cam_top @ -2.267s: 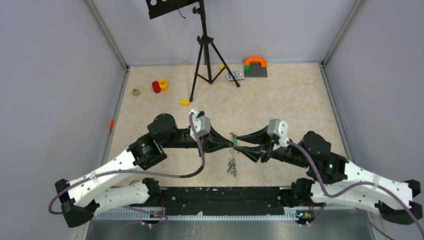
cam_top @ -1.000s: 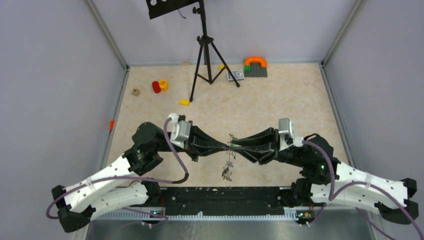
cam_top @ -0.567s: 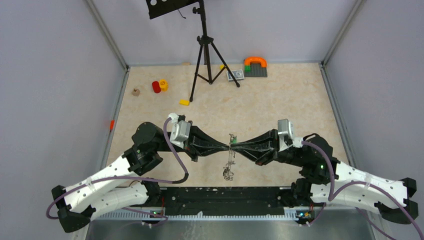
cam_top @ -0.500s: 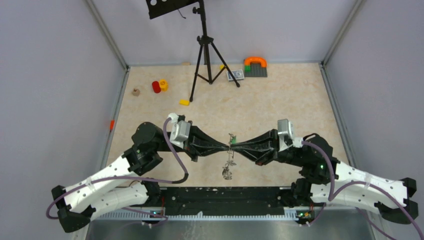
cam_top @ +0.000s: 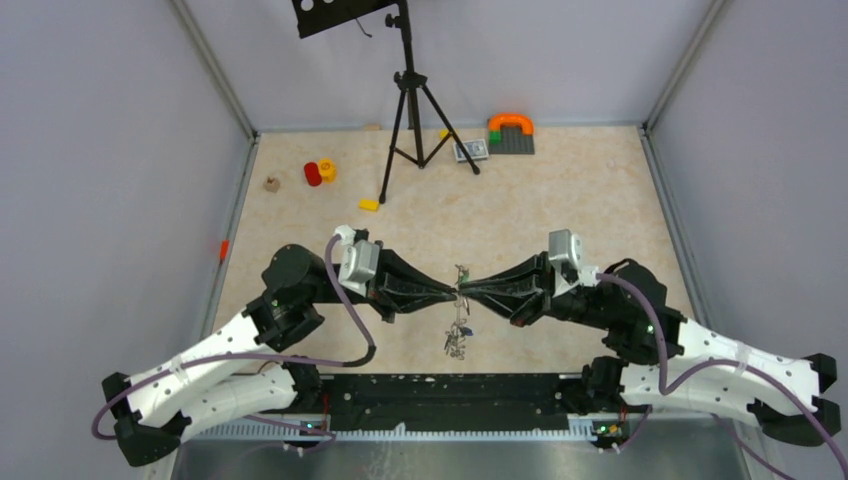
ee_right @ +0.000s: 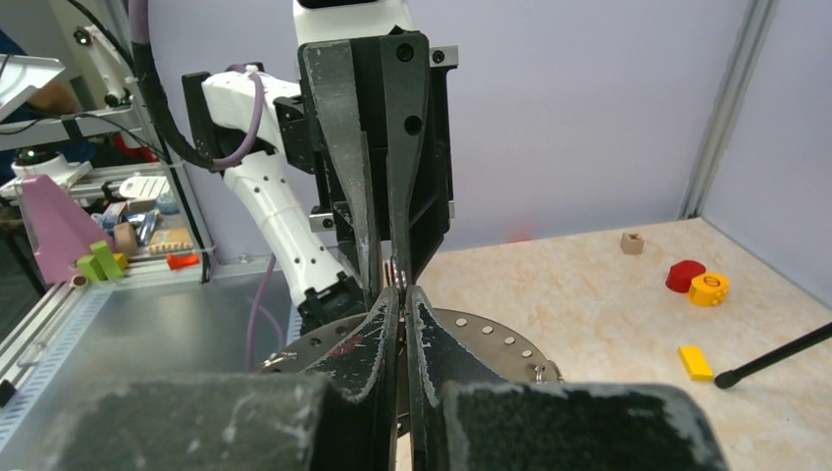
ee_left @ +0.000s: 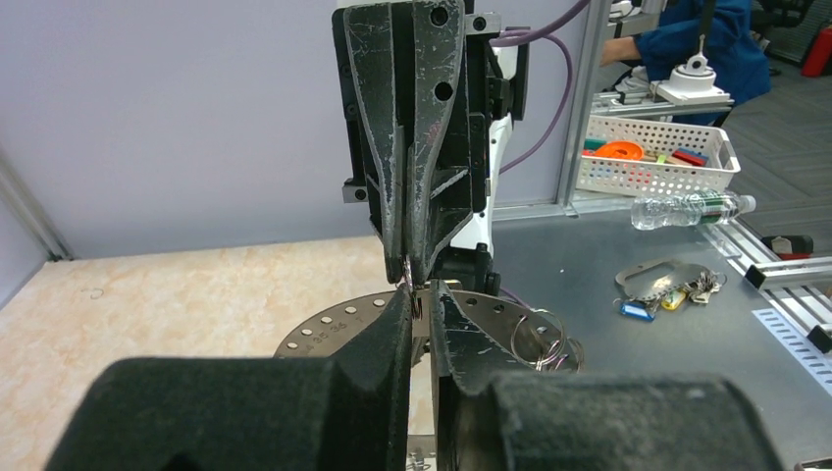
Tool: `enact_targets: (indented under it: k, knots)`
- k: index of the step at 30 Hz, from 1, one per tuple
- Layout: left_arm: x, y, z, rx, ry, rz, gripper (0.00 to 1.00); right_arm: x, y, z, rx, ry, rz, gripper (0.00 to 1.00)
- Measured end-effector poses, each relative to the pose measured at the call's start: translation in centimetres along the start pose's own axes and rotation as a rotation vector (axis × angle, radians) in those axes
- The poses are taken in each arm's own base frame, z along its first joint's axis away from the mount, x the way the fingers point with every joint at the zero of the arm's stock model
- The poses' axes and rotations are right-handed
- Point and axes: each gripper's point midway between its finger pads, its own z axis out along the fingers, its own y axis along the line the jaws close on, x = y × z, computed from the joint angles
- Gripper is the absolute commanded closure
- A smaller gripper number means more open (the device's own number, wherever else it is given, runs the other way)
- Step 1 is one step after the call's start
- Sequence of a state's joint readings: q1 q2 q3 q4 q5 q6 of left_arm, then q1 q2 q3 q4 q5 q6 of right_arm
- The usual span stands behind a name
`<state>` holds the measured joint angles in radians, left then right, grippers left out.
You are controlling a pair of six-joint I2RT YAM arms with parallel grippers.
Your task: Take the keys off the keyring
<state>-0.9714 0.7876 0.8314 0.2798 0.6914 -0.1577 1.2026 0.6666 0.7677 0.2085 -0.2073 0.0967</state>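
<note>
My black right gripper (cam_top: 470, 291) pinches the thin silver metal keyring (ee_right: 393, 275) in mid-air, tip to tip with my black left gripper (cam_top: 452, 291), whose jaws stand slightly parted. The small silver keys (cam_top: 457, 338) dangle beneath.

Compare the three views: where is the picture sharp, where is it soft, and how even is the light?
Top view: even light, faint shadows, but the keys are too small to make out. Left wrist view: the left hand up close looks soft and dark; the right hand beyond is crisp. Right wrist view: same pattern, and the red block far off is sharp.
</note>
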Motion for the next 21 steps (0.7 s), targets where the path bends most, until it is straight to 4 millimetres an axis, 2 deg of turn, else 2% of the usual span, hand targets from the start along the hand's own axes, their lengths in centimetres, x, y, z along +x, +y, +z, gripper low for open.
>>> enact_targets:
  k: [6, 10, 20, 21]
  knots:
    - [0.4, 0.0, -0.1, -0.002, 0.014, -0.012, 0.87, 0.6, -0.1, -0.1, 0.009, 0.041, 0.000, 1.00]
    - [0.7, 0.1, 0.0, -0.003, 0.025, -0.021, 1.00, 1.4, -0.2, -0.3, 0.014, 0.079, 0.005, 1.00]
    - [1.2, 0.1, 0.4, 0.018, 0.063, -0.047, 1.00, 1.5, -0.2, -0.7, 0.018, 0.119, -0.001, 1.00]
    - [1.2, 0.1, 0.4, 0.017, 0.064, -0.048, 1.00, 1.6, -0.2, -0.8, 0.019, 0.122, -0.001, 0.89]
